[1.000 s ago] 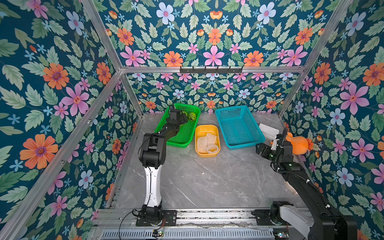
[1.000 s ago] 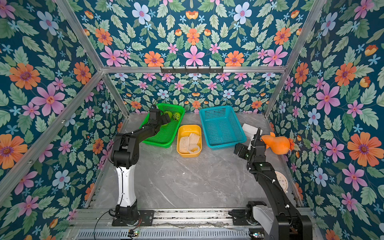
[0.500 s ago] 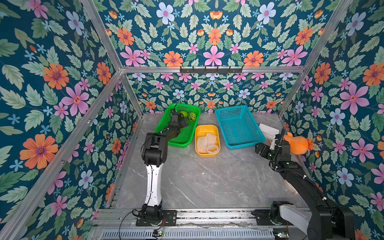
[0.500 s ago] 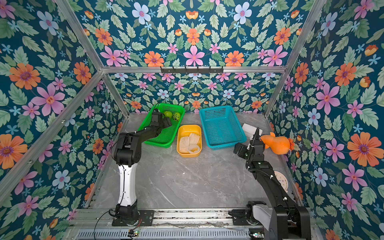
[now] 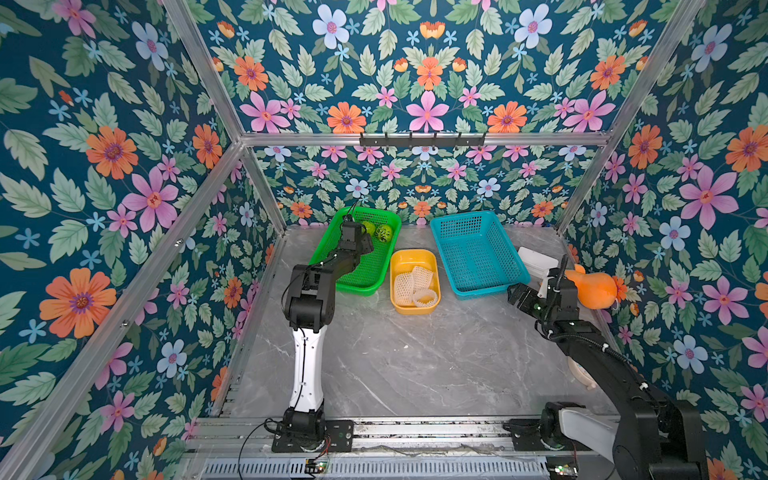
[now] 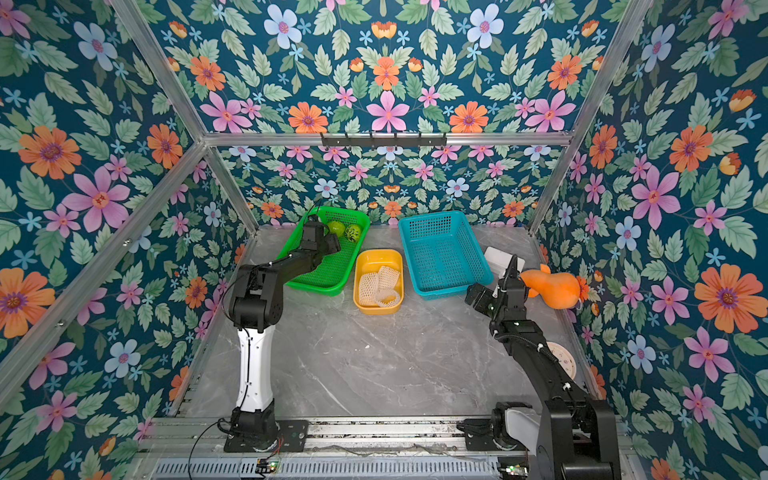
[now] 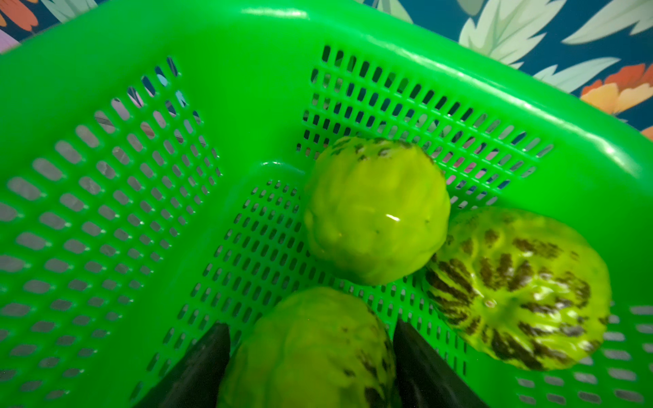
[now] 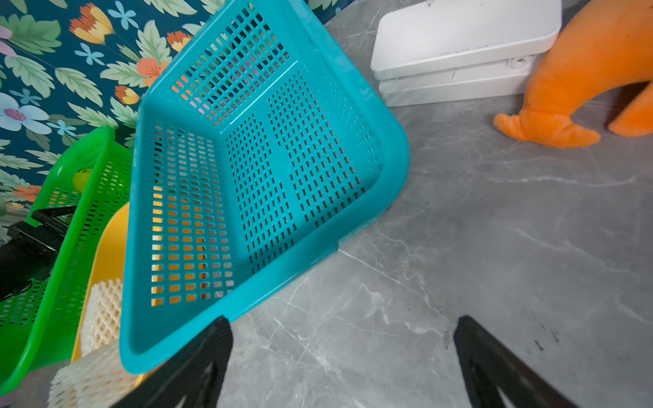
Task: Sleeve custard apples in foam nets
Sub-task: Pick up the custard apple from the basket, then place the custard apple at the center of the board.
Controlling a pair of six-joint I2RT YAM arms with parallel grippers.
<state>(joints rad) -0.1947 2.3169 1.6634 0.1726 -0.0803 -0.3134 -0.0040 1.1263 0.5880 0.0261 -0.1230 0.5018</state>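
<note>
Fingers (image 7: 208,356) of my left hand (image 7: 310,326) sit on either side of the nearest custard apple (image 7: 307,364), down in the green basket (image 7: 106,176). Can't tell if it's actually clamped. The other two custard apples (image 7: 376,212) are side by side at the basket's far end. Foam nets (image 5: 415,282) lie in the yellow tray (image 5: 413,254) between the two baskets. My right hand (image 8: 342,323) is spread wide and holds nothing, over the bench (image 8: 494,247) beside the blue basket (image 8: 247,159).
</note>
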